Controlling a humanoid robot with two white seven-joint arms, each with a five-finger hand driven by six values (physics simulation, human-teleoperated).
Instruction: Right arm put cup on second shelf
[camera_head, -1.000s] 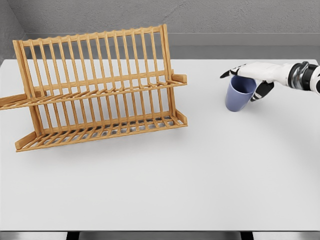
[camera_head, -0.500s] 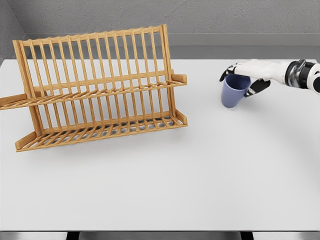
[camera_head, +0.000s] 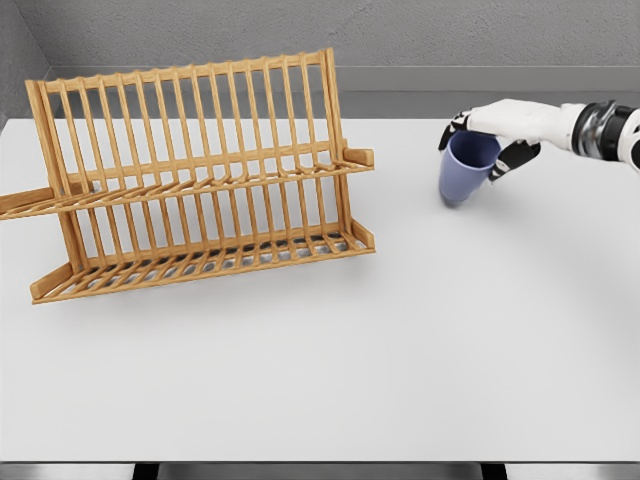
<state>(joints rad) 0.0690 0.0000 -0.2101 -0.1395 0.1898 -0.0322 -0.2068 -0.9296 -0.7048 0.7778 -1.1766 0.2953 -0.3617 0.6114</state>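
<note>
White tabletop (camera_head: 400, 350) is carrying a wooden dish rack (camera_head: 190, 170) (both shelves bare). Well to the rack's right, the right hand (camera_head: 495, 135) is gripping the blue cup (camera_head: 465, 168) by its rim, tilted; carrying and placing on the second shelf (camera_head: 200, 180) are remaining.

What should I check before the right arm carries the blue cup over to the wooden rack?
1. Right hand closed on the blue cup at its rim: ok.
2. Cup upright: not ok, tilted.
3. Cup lifted off the white table: cannot tell.
4. Path to the wooden dish rack free: ok.
5. Upper shelf free of dishes: ok.
6. Left arm out of the way: ok, not in view.
</note>
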